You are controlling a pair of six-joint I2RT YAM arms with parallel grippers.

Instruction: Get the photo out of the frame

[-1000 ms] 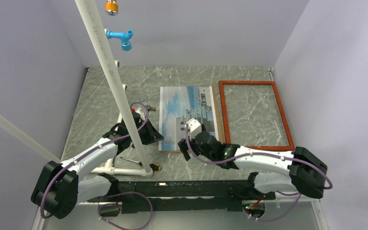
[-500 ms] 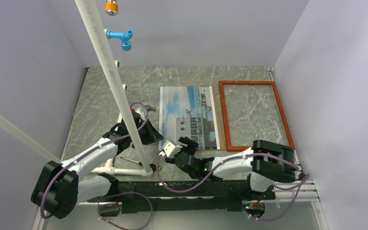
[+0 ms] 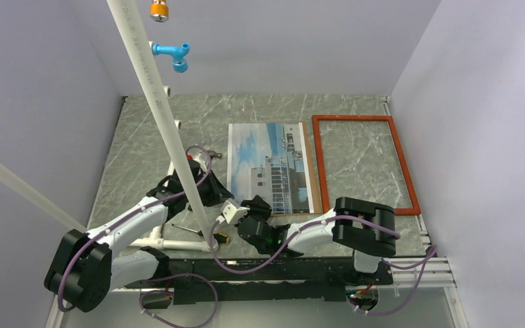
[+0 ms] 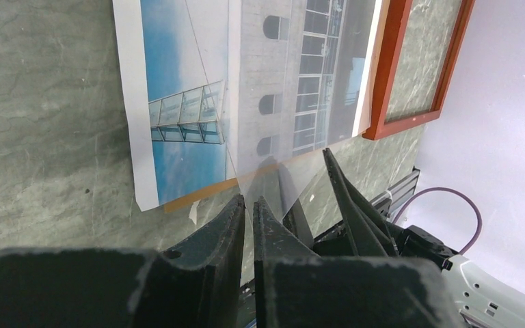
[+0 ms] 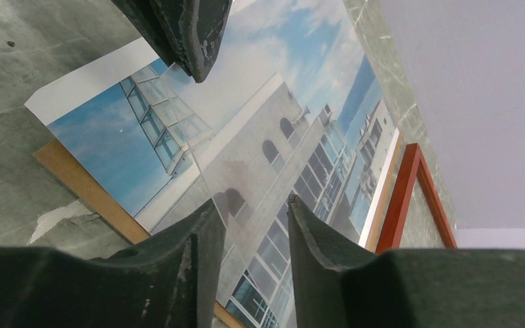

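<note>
- The photo lies flat and face up on the table, outside the frame and just to its left. Its long right edge runs close along the frame's left rail.
- I see a white building against blue cloudy sky, with a white margin down the print's left side.
- A brown board sits under the print and shows as a thin strip at the near corner.
- The frame lies flat with only its reddish-brown border there. The marbled table shows through its opening.
- In the left wrist view, what looks like a clear sheet covers the print's right part. One corner of it runs past the board towards my left fingertips.
- The left gripper sits low at the photo's near-left corner. Its fingers are drawn together with only a slit between them, and I cannot tell whether the sheet's corner is nipped there.
- The right gripper is beside it, just off the same corner on the near side and pointing along the print. Its fingers stand apart, and between them I see the clear sheet's edge, with the picture behind.
- The two grippers are near each other. One dark left finger shows at the top of the right wrist view.
- The right arm lies across the near edge of the table, its elbow well to the right.
- A screwdriver rests on the table just near of the grippers.
- A white pipe slants across the top view, hiding part of the left arm.
</note>
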